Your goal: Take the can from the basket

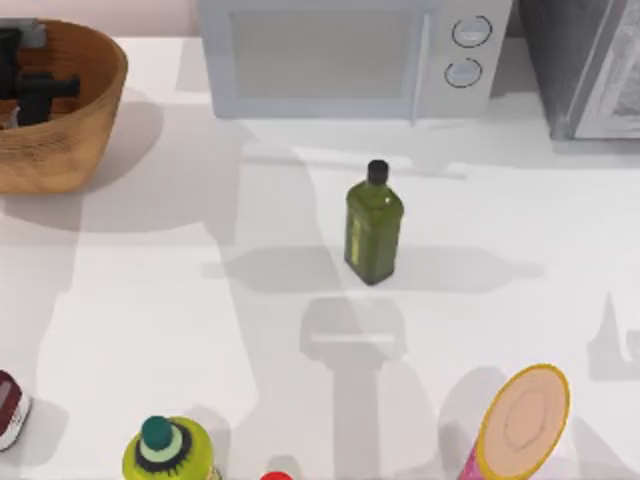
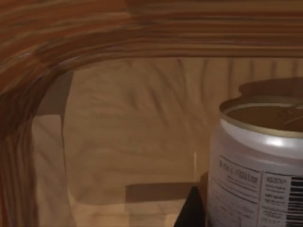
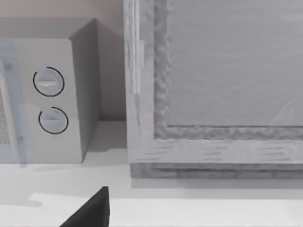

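Observation:
The round woven basket [image 1: 70,130] stands at the table's far left corner. My left gripper [image 1: 32,90] reaches down inside it as a dark shape. In the left wrist view the can [image 2: 258,165] stands upright on the basket's floor, whitish with small print and a dull yellowish round top. The basket's ribbed inner wall [image 2: 142,109] curves behind it. A dark part of my left gripper [image 2: 189,213] sits right beside the can's side. A dark part of my right gripper [image 3: 90,210] shows low in the right wrist view, facing the back of the table.
A green bottle [image 1: 373,228] stands mid-table in front of a white microwave [image 1: 340,55]. A grey appliance [image 1: 590,65] fills the back right corner. Along the near edge are a dark-red-and-white container [image 1: 8,410], a yellow-green bottle [image 1: 165,452] and a pink tube [image 1: 520,425].

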{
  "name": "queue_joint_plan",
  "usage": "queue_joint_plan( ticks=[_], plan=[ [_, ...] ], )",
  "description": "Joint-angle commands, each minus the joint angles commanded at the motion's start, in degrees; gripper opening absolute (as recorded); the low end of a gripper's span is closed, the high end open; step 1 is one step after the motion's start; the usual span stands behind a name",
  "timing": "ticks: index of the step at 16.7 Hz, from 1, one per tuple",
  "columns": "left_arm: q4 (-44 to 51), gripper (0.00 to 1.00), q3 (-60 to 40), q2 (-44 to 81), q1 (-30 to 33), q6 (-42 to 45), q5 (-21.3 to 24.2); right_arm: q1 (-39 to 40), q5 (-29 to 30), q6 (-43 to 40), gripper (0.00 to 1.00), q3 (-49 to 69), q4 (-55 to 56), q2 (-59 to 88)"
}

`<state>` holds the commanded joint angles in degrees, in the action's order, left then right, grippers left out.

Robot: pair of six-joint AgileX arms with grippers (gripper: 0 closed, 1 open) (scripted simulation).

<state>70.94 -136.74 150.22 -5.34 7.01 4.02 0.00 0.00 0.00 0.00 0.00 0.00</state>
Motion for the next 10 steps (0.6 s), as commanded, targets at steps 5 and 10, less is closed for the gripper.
queue_joint_plan(
  ticks=[5,10],
  plan=[
    [0.0,0.0,0.0,0.0,0.0,0.0,0.0,0.0,0.0,0.0,1.0,0.0,0.0,0.0],
    [-0.8,0.0,3.8,-5.1,0.1,-0.7,-1.1,0.0,0.0,0.0,1.0,0.0,0.0,0.0]
  ],
)
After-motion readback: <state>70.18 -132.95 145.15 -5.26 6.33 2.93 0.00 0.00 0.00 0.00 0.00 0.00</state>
